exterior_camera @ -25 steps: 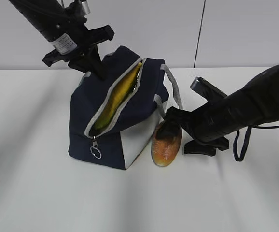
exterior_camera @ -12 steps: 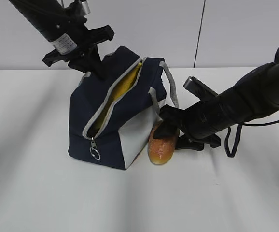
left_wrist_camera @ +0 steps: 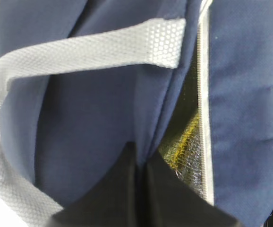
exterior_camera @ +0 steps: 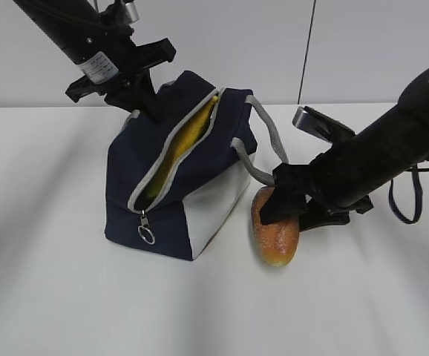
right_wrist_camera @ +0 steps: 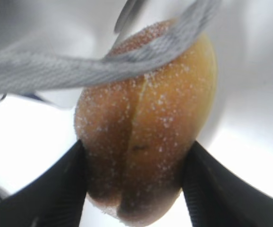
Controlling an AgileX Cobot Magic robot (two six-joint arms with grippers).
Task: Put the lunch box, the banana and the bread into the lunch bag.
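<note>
The navy lunch bag [exterior_camera: 162,193] stands left of centre with its zipper open. The yellow banana [exterior_camera: 181,144] shows inside the opening. My left gripper [exterior_camera: 144,104] is shut on the bag's navy fabric at its far top edge; the left wrist view shows its jaws [left_wrist_camera: 139,161] pinching that fabric next to the silvery lining [left_wrist_camera: 186,137]. My right gripper [exterior_camera: 285,204] is shut on the golden-brown bread [exterior_camera: 275,230], just right of the bag. The right wrist view shows the bread [right_wrist_camera: 146,132] held between both fingers. The lunch box is out of view.
A grey strap handle [exterior_camera: 263,141] hangs from the bag's right side down to the bread and crosses in front of it in the right wrist view [right_wrist_camera: 80,66]. Another strap [left_wrist_camera: 89,49] lies across the bag's top. The white table [exterior_camera: 66,297] stretches all around.
My right gripper has carried the bread to the right, away from the bag's white side panel, and the bread now hangs more upright. The left gripper and bag have stayed put.
</note>
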